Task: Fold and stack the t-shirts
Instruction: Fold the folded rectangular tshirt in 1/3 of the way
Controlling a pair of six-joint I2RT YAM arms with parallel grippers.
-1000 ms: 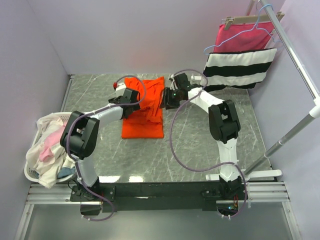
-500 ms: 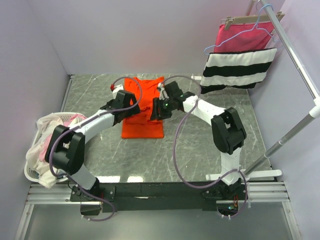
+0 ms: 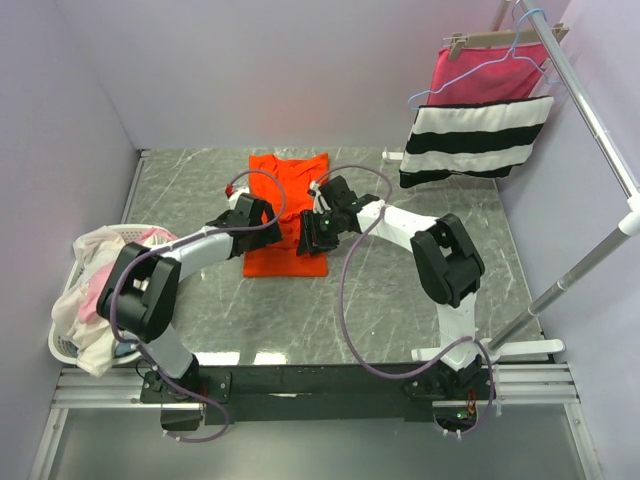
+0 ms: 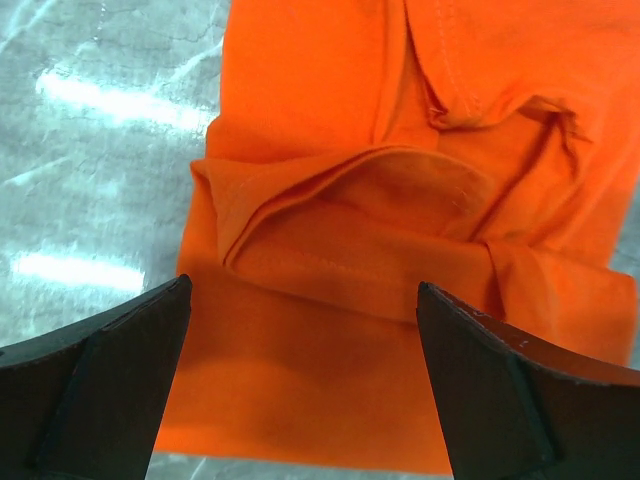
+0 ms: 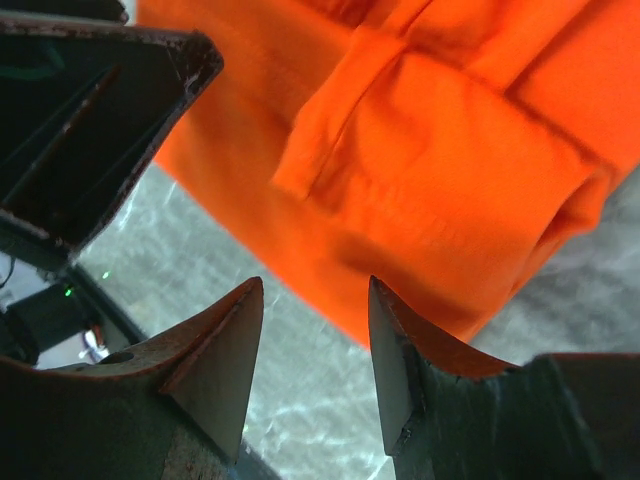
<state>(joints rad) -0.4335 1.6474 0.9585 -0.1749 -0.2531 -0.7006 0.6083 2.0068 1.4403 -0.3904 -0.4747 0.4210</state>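
Note:
The bright orange-red t-shirt [image 3: 290,175] lies partly folded on the marble table, a hem and a sleeve doubled over in the left wrist view [image 4: 350,200]. My left gripper [image 3: 262,230] is open above its near left part, the jaws wide apart over the cloth [image 4: 302,290]. My right gripper [image 3: 306,236] is open just above the shirt's near right edge [image 5: 314,290]; the orange fold [image 5: 450,150] lies beyond its fingertips. Neither holds anything. Cream-white and pale pink t-shirts [image 3: 95,285] are heaped in a basket at the left.
The white basket [image 3: 58,348] sits at the table's left edge. A pink cloth with black and white stripes [image 3: 478,135] hangs from a hanger on a white rack [image 3: 590,110] at the back right. The left gripper's finger [image 5: 100,110] shows close by in the right wrist view.
Both grippers have moved from the shirt's far half toward its near edge and closer together. The shirt's outline has hardly changed.

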